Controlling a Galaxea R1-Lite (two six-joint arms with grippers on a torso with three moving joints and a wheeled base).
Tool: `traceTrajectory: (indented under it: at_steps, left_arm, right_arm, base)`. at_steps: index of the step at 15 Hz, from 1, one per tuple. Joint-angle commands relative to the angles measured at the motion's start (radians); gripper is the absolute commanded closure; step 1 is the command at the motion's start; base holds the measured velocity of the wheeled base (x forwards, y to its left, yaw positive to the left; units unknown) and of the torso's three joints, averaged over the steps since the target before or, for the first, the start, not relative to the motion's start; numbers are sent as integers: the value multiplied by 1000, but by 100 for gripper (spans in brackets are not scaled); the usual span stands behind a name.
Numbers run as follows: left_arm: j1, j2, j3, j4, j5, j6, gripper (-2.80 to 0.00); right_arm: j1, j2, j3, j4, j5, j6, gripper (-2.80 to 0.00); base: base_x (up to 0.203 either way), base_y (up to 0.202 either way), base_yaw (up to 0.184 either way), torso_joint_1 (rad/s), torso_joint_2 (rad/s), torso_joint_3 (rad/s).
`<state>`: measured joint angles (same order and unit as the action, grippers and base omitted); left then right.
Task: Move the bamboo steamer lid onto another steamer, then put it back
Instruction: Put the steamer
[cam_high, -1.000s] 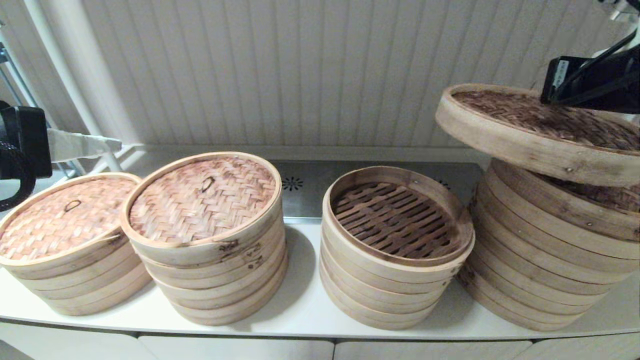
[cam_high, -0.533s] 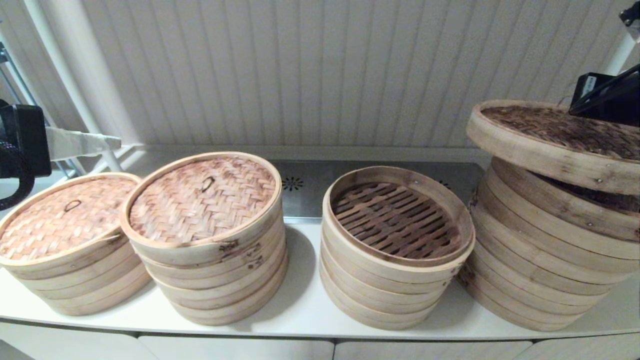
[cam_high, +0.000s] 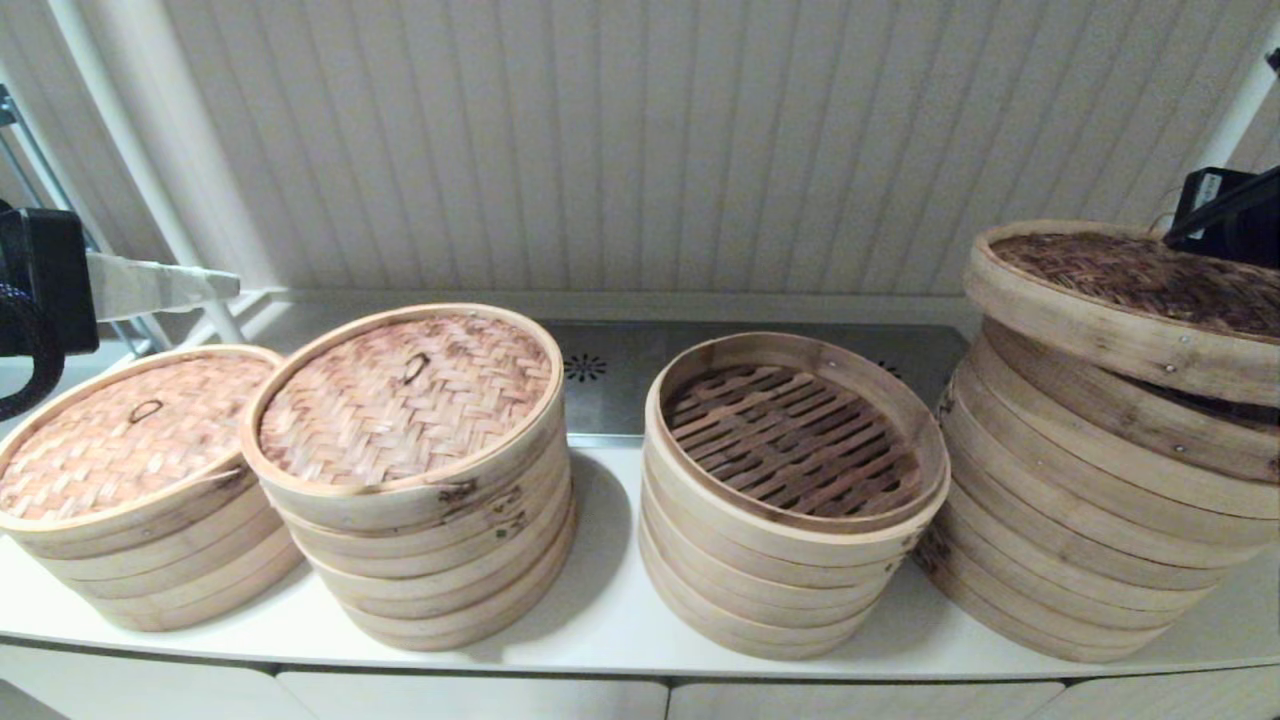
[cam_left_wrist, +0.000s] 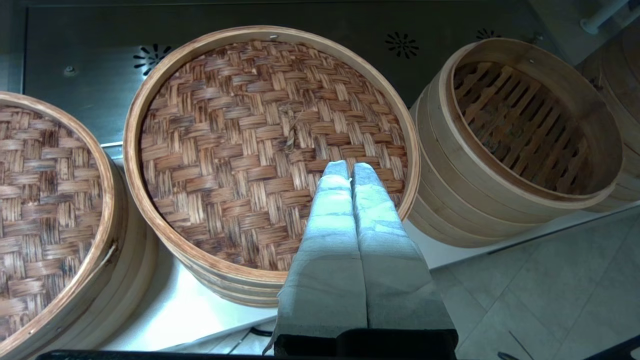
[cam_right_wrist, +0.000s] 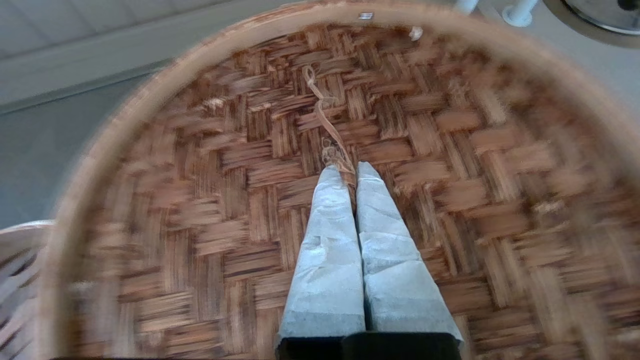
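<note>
The bamboo steamer lid (cam_high: 1110, 300), dark and woven on top, hangs tilted just above the tall far-right steamer stack (cam_high: 1080, 520). My right gripper (cam_right_wrist: 348, 169) is shut on the lid's string loop handle (cam_right_wrist: 324, 112) at the middle of the weave (cam_right_wrist: 200, 200). In the head view only the arm's black body (cam_high: 1225, 210) shows at the right edge. The lidless steamer stack (cam_high: 660, 430) with a slatted floor stands left of it. My left gripper (cam_left_wrist: 346, 169) is shut on nothing, parked in the air above the second stack's lid (cam_left_wrist: 225, 150).
Two lidded steamer stacks stand at the left (cam_high: 130, 440) and centre-left (cam_high: 400, 400) on the white counter (cam_high: 610, 600). A metal panel (cam_high: 610, 380) and ribbed wall lie behind. The stacks stand close together.
My right gripper has carried the lid to the right and downward, so it now sits lower and closer over the far-right stack. The left arm has not moved.
</note>
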<state>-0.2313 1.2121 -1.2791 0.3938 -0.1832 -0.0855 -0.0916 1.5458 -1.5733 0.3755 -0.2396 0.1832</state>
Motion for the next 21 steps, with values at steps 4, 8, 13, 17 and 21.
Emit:
traceTrajectory:
  at_steps: [4, 8, 13, 17, 21]
  left_arm:
    - [0, -2, 0, 2, -1, 0, 0]
    - [-2, -12, 1, 2, -15, 0, 0]
    - [-5, -20, 0, 2, -15, 0, 0]
    - [-4, -16, 0, -3, -15, 0, 0]
    - [-5, -17, 0, -3, -15, 0, 0]
  right_arm:
    - [-25, -26, 28, 2, 16, 1, 0]
    - [-55, -27, 33, 2, 54, -1, 0]
    - [-95, -23, 44, 2, 78, -11, 0]
    - [-97, -18, 44, 2, 82, -14, 0]
    - [-103, -13, 53, 0, 83, -18, 0]
  base:
    - [0, 0, 0, 0, 0, 0]
    - [0, 0, 0, 0, 0, 0]
    - [0, 0, 0, 0, 0, 0]
    - [0, 0, 0, 0, 0, 0]
    - [0, 0, 0, 0, 0, 0]
